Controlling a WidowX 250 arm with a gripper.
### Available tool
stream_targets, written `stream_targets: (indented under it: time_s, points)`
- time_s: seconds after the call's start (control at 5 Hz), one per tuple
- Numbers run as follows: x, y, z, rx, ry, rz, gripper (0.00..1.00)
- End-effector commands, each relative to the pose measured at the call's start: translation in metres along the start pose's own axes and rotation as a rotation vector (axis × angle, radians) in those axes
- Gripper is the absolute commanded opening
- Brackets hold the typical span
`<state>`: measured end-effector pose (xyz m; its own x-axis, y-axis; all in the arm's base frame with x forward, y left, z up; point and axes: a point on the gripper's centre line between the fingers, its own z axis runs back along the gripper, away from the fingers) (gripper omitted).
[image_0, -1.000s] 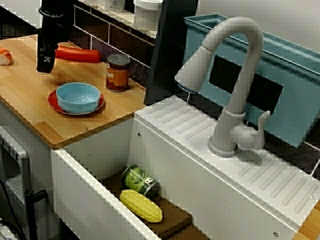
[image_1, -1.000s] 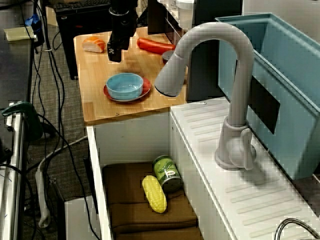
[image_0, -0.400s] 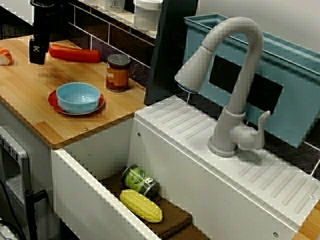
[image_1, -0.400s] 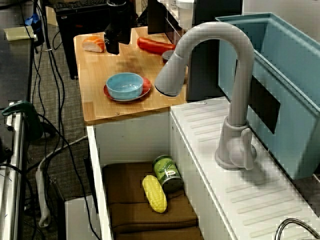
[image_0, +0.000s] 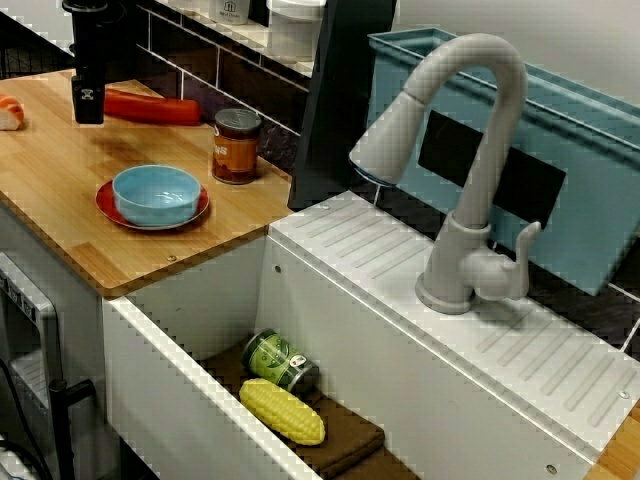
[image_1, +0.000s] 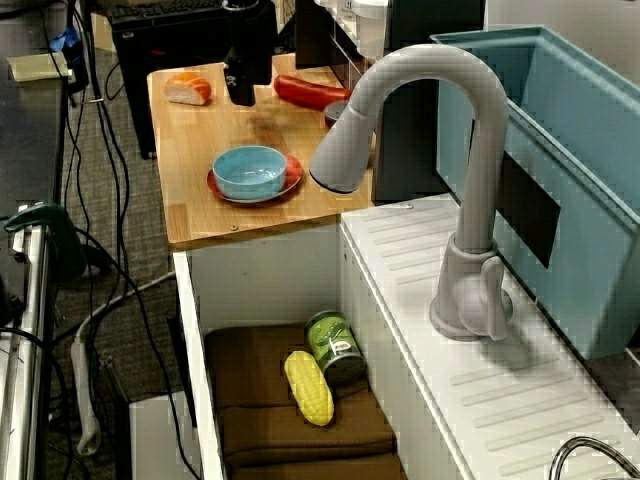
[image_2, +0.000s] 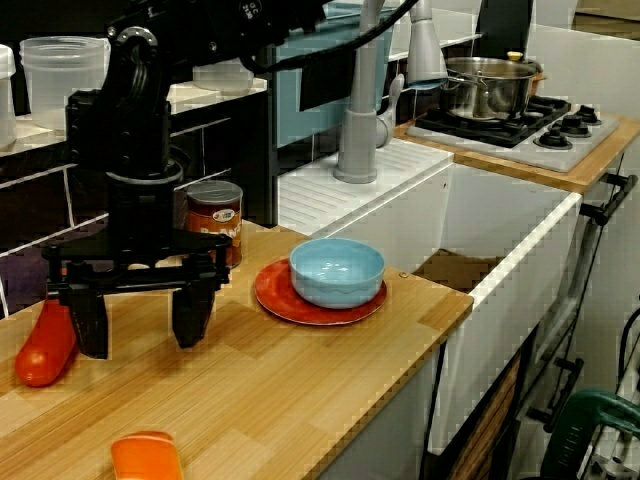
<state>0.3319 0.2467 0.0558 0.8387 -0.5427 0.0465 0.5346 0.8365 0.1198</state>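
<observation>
The black robot gripper (image_2: 140, 335) hangs fingers-down, jaws spread (holding nothing), over the pale wooden countertop (image_2: 300, 380). A long red plastic pepper (image_2: 45, 352) lies close by one finger, outside its grasp.

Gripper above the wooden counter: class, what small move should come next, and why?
Probably a short sideways shift toward the red vegetable, until the jaws straddle it. The gripper is open and empty, and in the counter-level view the vegetable lies just outside one finger, not between the two.
</observation>
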Motion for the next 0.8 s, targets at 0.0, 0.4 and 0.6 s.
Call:
stream_targets:
  time_s: [0.0,0.4,0.6]
  points:
    - [-0.001,0.017,0.028,0.079,-0.081,0.033,1.00]
    - [-0.002,0.011,0.032,0.137,-0.115,0.024,1.00]
    - [0.000,0.004,0.033,0.172,-0.122,0.016,1.00]
